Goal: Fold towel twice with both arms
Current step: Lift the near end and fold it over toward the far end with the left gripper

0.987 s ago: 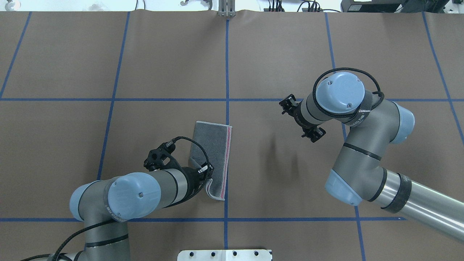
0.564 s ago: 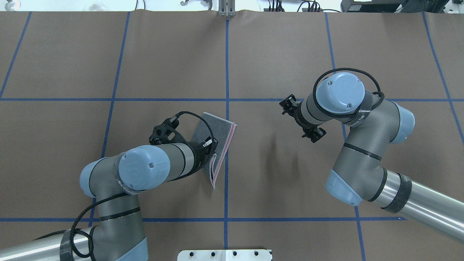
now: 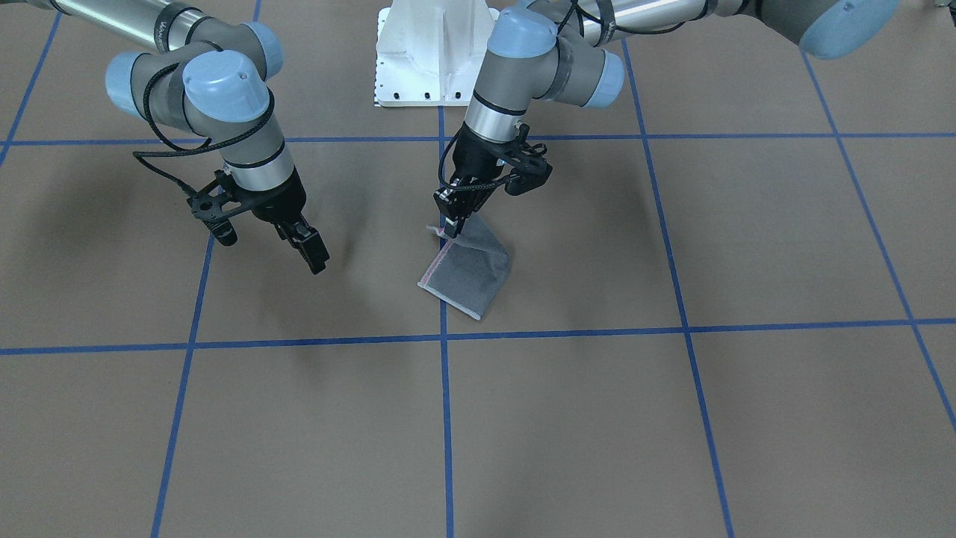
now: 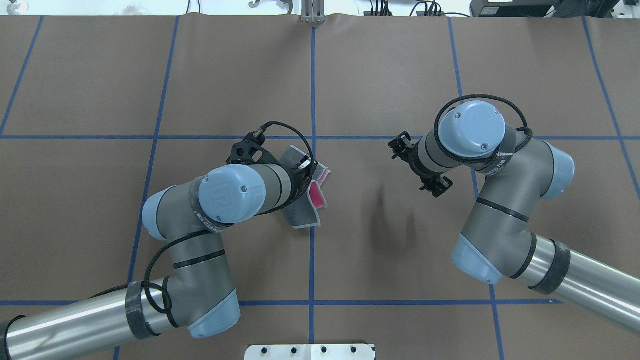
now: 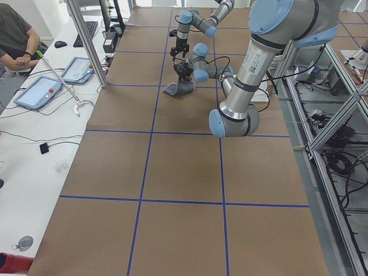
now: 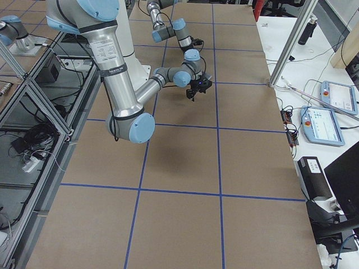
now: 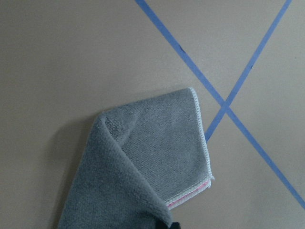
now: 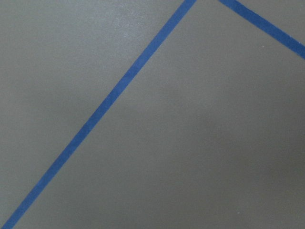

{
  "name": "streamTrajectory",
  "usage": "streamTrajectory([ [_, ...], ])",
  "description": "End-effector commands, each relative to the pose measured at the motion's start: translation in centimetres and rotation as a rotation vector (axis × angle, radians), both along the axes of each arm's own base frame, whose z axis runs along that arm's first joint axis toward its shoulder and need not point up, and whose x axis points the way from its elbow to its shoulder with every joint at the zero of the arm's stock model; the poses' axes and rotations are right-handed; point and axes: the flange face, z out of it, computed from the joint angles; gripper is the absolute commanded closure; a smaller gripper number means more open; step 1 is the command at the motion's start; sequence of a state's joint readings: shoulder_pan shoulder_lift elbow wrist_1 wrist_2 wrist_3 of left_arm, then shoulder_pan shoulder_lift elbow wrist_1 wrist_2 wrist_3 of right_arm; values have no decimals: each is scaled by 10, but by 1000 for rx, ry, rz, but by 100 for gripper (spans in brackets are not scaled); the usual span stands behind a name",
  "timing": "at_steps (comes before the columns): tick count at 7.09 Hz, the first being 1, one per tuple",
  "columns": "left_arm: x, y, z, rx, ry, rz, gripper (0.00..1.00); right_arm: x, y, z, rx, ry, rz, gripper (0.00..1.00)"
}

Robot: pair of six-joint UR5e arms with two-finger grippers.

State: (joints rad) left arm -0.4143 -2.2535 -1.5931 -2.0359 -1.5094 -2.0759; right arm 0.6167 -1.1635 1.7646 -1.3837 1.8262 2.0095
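The towel [image 3: 470,273] lies near the table's middle by a blue tape crossing, grey face out, folded in half. One end is lifted off the table and curls over the rest. The overhead view shows a patch of its pink face [image 4: 316,193] beside grey cloth [image 4: 304,218]. My left gripper [image 3: 452,224] is shut on the raised corner, and the left wrist view shows the towel [image 7: 152,157] hanging below it. My right gripper [image 3: 314,255] hovers apart from the towel, holding nothing; it looks open, and its wrist view shows only bare table.
The white pedestal base [image 3: 433,60] stands at the robot's edge of the table. Blue tape lines [image 4: 312,100] cross the brown surface. In the exterior left view a side bench holds tablets [image 5: 40,92], a person [image 5: 14,34] sits there, and a metal post [image 5: 86,43] stands at the table's edge.
My left gripper has lifted the towel's near end and carried it away from the robot's base, over the rest of the towel. Pink now shows. The right arm has barely moved.
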Motion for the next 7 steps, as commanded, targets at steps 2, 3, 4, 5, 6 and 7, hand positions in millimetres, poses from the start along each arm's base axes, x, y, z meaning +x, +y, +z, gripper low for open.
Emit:
streamTrajectory([
  [2, 7, -57, -3, -17, -41, -59, 100, 8, -1, 12, 10, 18, -21, 0],
  [3, 0, -74, -5, -28, -41, -66, 100, 9, -1, 13, 9, 19, -21, 0],
  [4, -2, -81, 0, -33, -50, -72, 100, 8, -1, 12, 10, 18, -21, 0],
  [5, -1, -84, 6, -39, -61, -75, 100, 8, -1, 12, 12, 18, -19, 0],
  [6, 0, -87, 10, -43, -69, -78, 100, 8, -1, 12, 12, 18, -19, 0],
  [7, 3, -89, 15, -47, -76, -78, 100, 8, -1, 9, 15, 14, -21, 0],
])
